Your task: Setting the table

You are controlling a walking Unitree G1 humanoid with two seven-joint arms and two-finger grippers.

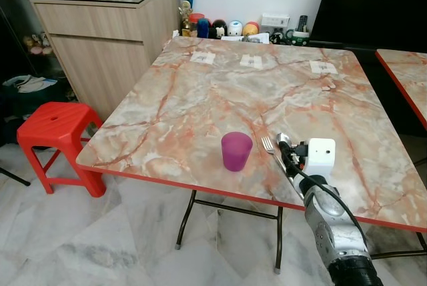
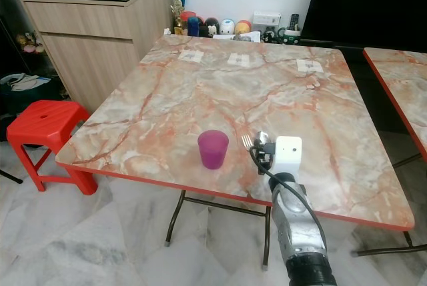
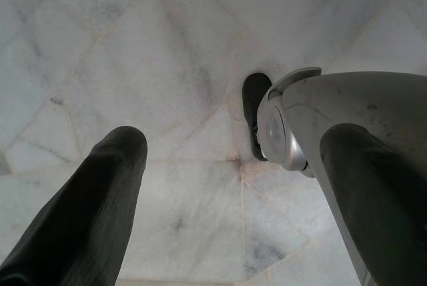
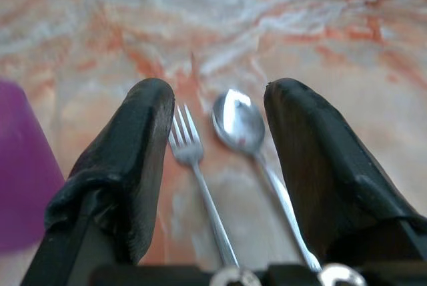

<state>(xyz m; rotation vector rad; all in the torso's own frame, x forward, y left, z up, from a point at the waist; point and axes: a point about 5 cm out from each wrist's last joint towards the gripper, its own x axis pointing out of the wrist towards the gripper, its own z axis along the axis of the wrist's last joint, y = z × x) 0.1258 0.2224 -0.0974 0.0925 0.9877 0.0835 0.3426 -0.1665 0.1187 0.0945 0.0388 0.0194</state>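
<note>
Placing cutlery at the near edge of the square marble-patterned folding table with red trim (image 1: 200, 99), beside a translucent purple plastic cup (image 1: 236, 151) standing upright just to the left. Right gripper (image 4: 217, 159) low over the tabletop near that edge, two long black fingers (image 4: 127, 166) spread wide with a slim silver metal fork (image 4: 190, 159) and a polished silver metal spoon (image 4: 243, 129) lying side by side in the gap, handles running back toward the wrist. Neither pad visibly pressing on either utensil; contact at the handle ends hidden under the wrist, so hold or release not determinable there, though both pieces appear to rest flat on the marble. Judged step: setting down, or just releasing, the fork and spoon next to the cup. Next move likely calling for a straight retreat up and back, keeping the fingers clear of the handles and away from the cup. Left gripper (image 3: 220, 186) hanging idle over pale marble floor tiles (image 3: 133, 46), fingers apart, holding nothing.
</note>
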